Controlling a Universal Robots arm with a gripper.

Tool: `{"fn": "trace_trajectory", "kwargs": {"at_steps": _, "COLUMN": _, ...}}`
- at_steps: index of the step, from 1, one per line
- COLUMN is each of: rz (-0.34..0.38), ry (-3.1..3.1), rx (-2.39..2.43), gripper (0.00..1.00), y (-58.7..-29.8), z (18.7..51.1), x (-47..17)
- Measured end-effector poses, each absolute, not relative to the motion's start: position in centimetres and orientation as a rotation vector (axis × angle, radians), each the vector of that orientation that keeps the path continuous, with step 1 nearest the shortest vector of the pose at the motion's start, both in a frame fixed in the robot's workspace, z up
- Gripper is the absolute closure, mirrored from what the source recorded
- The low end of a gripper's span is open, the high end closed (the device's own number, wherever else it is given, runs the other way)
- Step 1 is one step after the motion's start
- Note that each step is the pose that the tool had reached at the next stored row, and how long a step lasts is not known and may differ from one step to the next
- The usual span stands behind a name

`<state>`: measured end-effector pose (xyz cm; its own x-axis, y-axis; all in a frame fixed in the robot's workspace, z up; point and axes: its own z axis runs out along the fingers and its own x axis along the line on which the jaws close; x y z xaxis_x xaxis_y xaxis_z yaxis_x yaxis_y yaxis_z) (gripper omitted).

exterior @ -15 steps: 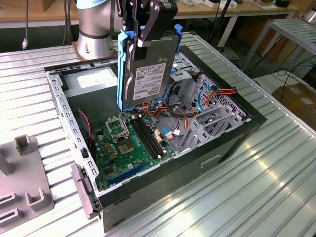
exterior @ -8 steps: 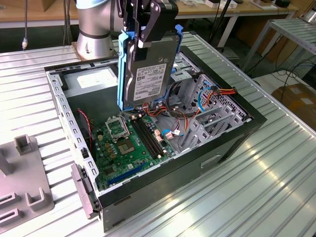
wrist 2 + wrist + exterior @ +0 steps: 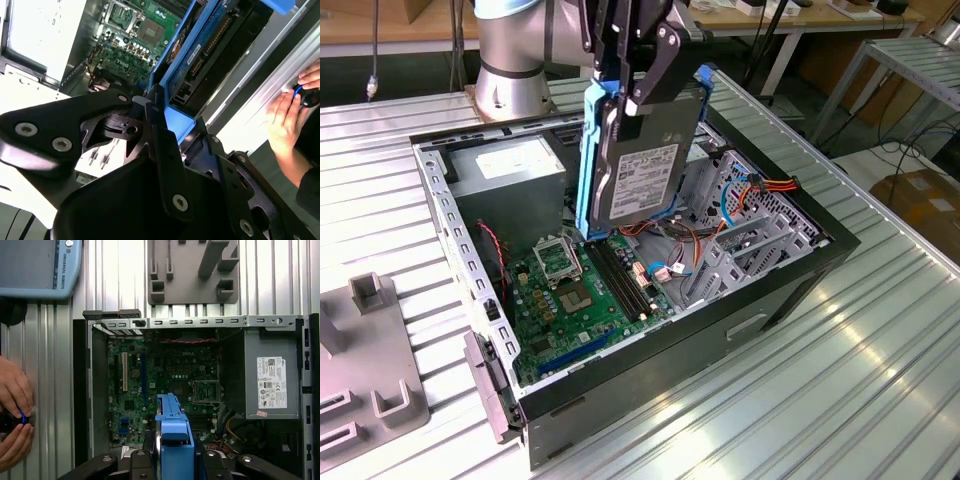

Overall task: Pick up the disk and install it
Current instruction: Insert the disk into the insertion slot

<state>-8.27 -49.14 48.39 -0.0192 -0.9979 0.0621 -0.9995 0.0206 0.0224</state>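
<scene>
An open case (image 3: 720, 330) lay on its side on a ribbed metal table (image 3: 840, 400), its board (image 3: 575, 290) facing up. In the exterior view a grey power supply (image 3: 510, 165) filled the case's far corner on the left, and a metal cage (image 3: 740, 240) stood on the right with red, orange and blue cables (image 3: 770, 187) strung across it. The cables ran loose between cage and board, close to the disk (image 3: 638, 170). A grey fixture (image 3: 370, 390) sat on the table outside the case, at the exterior view's left. In the first wrist view a person's hand (image 3: 15, 390) rested on the table beside the case, near a pendant (image 3: 35, 267).

The arm (image 3: 510, 50) rose from behind the case, and the gripper (image 3: 642, 95) pointed straight down. Its fingers were clamped on the top of the disk's blue frame. The disk hung on edge – label toward the exterior camera – above the board, between the power supply and the cage, with its lower edge well above the board's slots.
</scene>
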Motion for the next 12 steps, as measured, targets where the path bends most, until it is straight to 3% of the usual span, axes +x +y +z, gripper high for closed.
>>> {"fn": "trace_trajectory", "kwargs": {"at_steps": 12, "rz": 0.039, "ry": -2.199, "rx": 2.156, "gripper": 0.63, "y": -49.2, "z": 48.2, "x": -3.1}}
